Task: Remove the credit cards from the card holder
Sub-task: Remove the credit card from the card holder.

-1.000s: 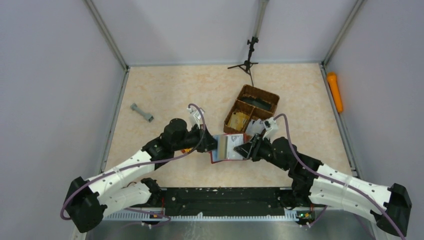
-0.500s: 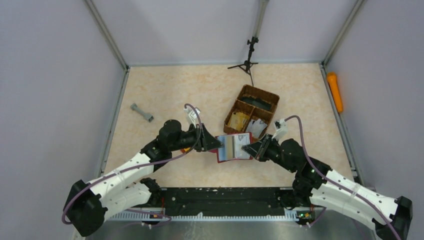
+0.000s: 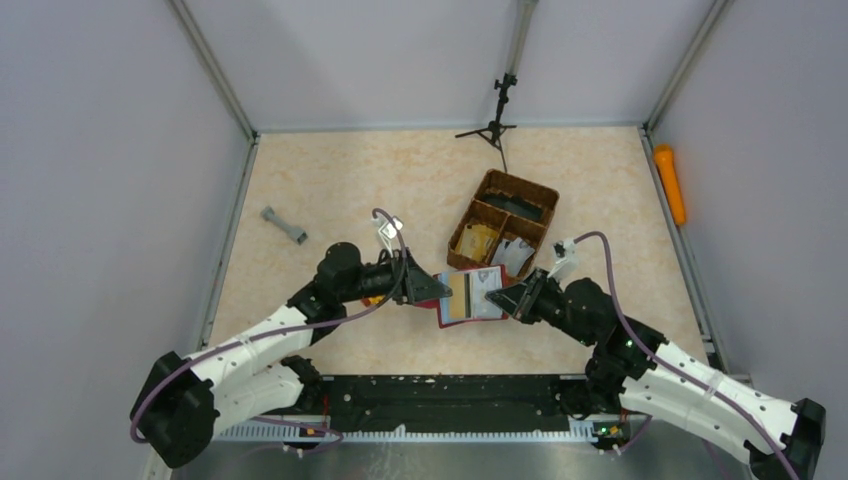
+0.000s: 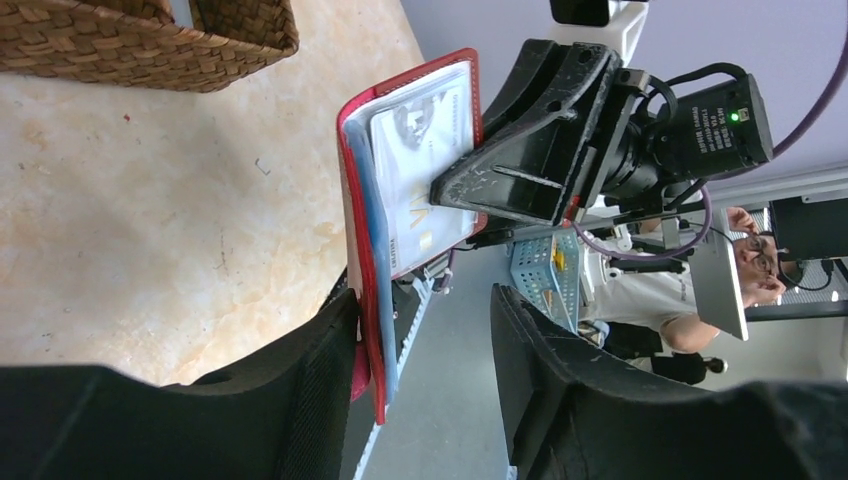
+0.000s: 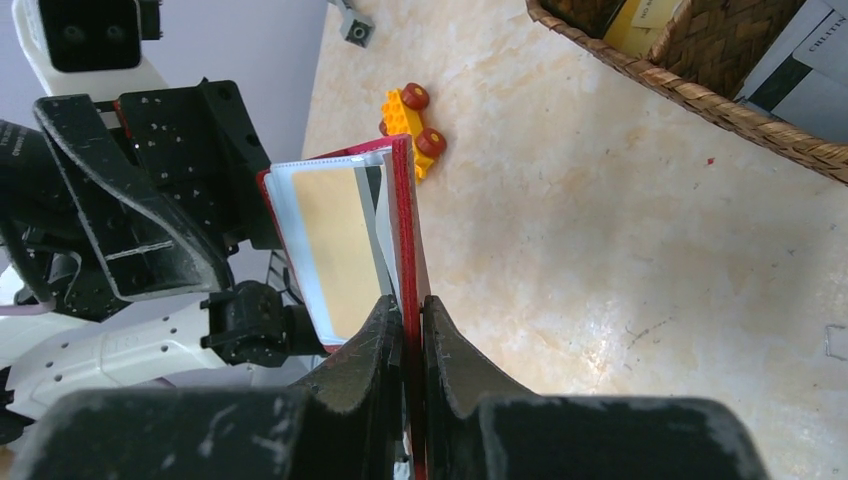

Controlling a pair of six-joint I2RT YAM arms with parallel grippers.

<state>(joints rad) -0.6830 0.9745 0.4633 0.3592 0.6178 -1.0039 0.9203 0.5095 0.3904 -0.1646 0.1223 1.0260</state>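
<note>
The right gripper [image 5: 408,305] is clamped narrowly on the right edge of the card holder's [image 5: 405,200] red cover. The left gripper [image 4: 422,298] is seen with its jaws apart. The holder's left edge stands in that gap against one finger, but it is not pinched.

The card holder is held open well above the desk [image 3: 330,180], between the two grippers and just near of the wicker basket [image 3: 523,188]. Its inside is turned upward. Its spread runs left to right and its fold runs near to far.

Two credit cards are seen in clear sleeves: a tan-gold card [image 5: 340,250] on the left leaf and a grey card [image 4: 425,170] on the right. Their long edges lie along the fold. Which way the sleeve mouths open cannot be told.

The cards are judged light, stiff and slick, so a firm pinch on an exposed short edge would be needed. The holder is judged soft and likely to sag when it is gripped on one side only.

A wheeled toy block [image 5: 410,120] lies on the desk left of the holder, under the left arm.
</note>
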